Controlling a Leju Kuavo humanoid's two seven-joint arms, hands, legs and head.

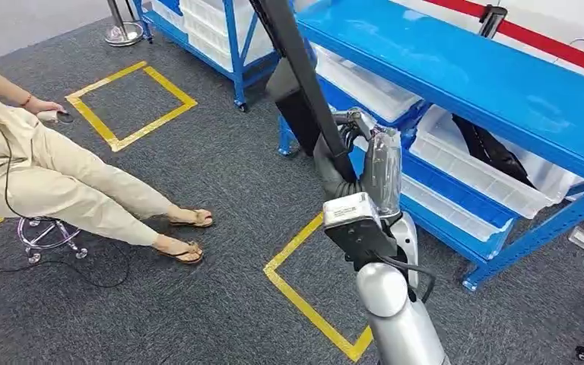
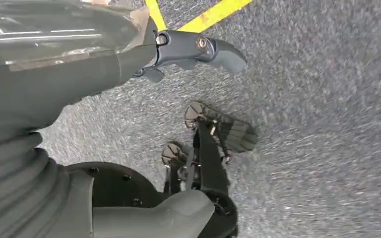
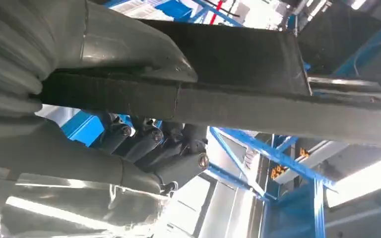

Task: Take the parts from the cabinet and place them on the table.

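Right robot hand is up in front of the blue cabinet, and it's clamped on a long black part that runs up and to the left, out past the top of the head view. In the right wrist view the dark fingers curl under that black part while the thick thumb lies over it, so the grip is full and tight, with the cabinet's blue frame beyond. The part is clear of the shelves, hanging in the air just in front of the cabinet's near-left end.

Behind it, white bins sit on the lower shelves, and another dark part lies in the bin to the right.

Left robot hand hangs low over grey carpet; its fingers look spread and nothing sits between them.

Over on the left, a seated person in beige on a wheeled stool, legs stretched out across the floor, one hand on a small device. Yellow tape squares mark the carpet, one far left and one near the robot's arm
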